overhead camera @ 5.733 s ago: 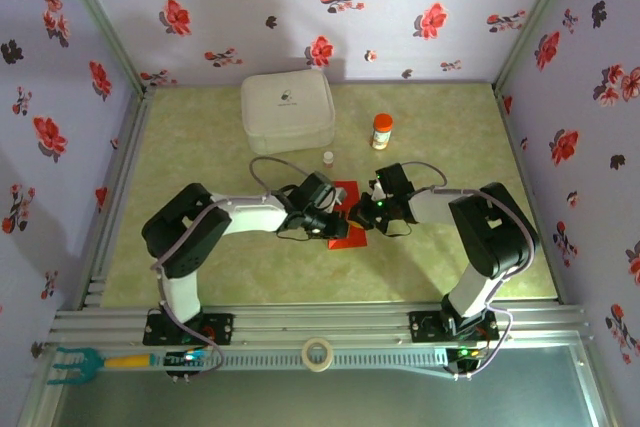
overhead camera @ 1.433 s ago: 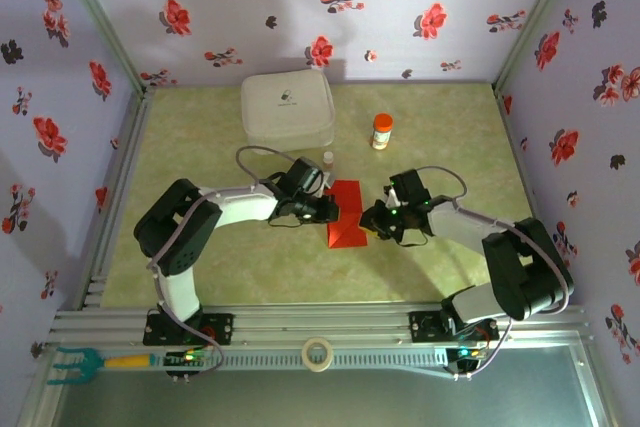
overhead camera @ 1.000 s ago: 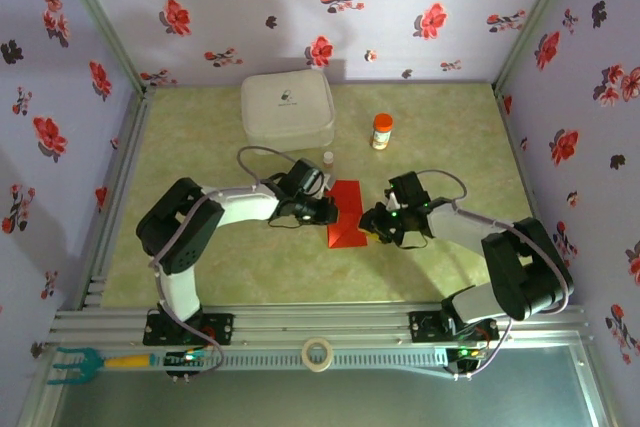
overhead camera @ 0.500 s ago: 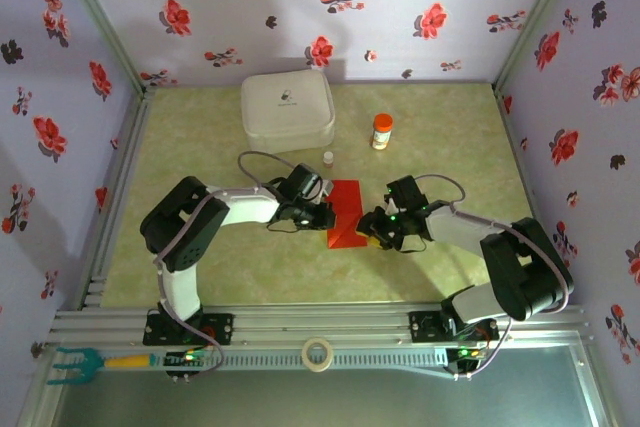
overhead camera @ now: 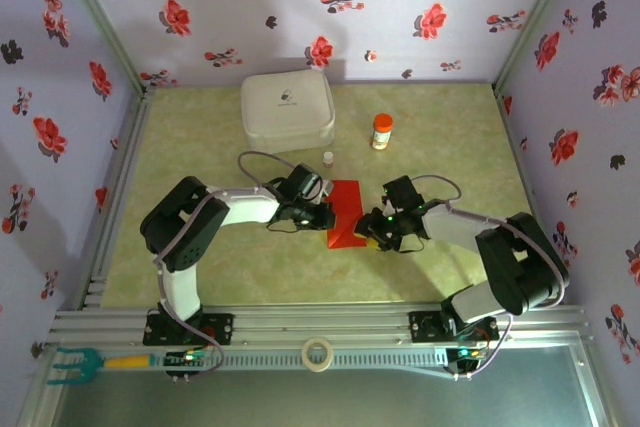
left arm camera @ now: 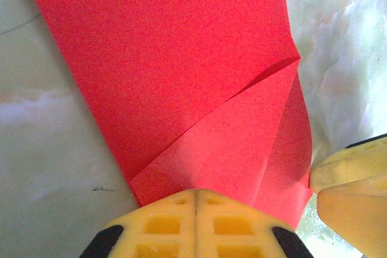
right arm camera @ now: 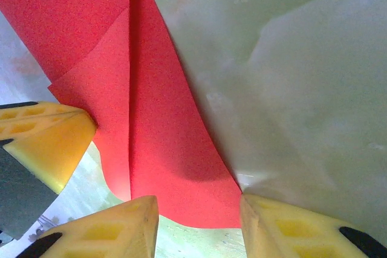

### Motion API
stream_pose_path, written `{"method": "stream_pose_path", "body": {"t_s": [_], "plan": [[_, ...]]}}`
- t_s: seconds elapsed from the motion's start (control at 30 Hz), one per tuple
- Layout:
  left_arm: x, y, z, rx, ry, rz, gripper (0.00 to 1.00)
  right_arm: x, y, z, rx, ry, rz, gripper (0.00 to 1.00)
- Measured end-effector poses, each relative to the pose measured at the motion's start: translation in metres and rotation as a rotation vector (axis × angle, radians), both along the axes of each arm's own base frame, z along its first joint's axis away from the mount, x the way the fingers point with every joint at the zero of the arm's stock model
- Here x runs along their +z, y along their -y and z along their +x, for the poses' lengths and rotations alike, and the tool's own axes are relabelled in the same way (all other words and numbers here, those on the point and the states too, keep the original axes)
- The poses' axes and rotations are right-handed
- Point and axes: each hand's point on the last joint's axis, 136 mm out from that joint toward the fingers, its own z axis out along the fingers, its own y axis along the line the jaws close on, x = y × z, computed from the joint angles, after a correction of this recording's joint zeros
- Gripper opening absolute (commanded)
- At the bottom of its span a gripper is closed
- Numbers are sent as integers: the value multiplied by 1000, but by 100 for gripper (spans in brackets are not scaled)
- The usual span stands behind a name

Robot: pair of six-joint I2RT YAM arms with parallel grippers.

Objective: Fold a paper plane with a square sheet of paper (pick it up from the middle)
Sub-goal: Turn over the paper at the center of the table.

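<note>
left fingers (left arm camera: 195, 222) clenched, pressing fold of red sheet (left arm camera: 181, 58); right fingers (overhead camera: 372, 235) released, straddling edge.

The square sheet of paper (overhead camera: 345, 215) is bright plain red with no print, darker red in the shade under its folded flap. The worktop (overhead camera: 200, 147) is pale green-cream, marbled with whitish veins. The walls (overhead camera: 300, 7) are lavender, scattered with red flowers and dark sprigs. The case (overhead camera: 287, 110) is white with a small dark logo on the lid. The bottle (overhead camera: 382, 132) has an orange cap. Both arms have black joints and white links. The left hand (left arm camera: 195, 200) and right hand (right arm camera: 193, 228) have yellow fingers with black corners. The tape roll (overhead camera: 319, 354) is off-white. The tool (overhead camera: 80, 362) has a teal head and a yellow handle. The rail (overhead camera: 330, 325) is silver-grey.
</note>
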Motion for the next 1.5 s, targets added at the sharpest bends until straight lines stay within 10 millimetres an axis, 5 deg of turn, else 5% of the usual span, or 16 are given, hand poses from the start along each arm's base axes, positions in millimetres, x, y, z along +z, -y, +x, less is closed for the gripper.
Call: {"method": "stream_pose_path", "body": {"t_s": [0.43, 0.73, 1.03, 1.5], "plan": [[0, 0, 0, -1, 0, 0, 5, 19, -20, 42, 7, 94, 42, 45], [0, 0, 0, 0, 0, 0, 6, 20, -9, 21, 8, 82, 29, 46], [0, 0, 0, 0, 0, 0, 5, 0, -6, 4, 25, 19, 3, 46], [0, 0, 0, -1, -2, -2, 6, 10, -25, 38, 26, 75, 39, 50]]}}
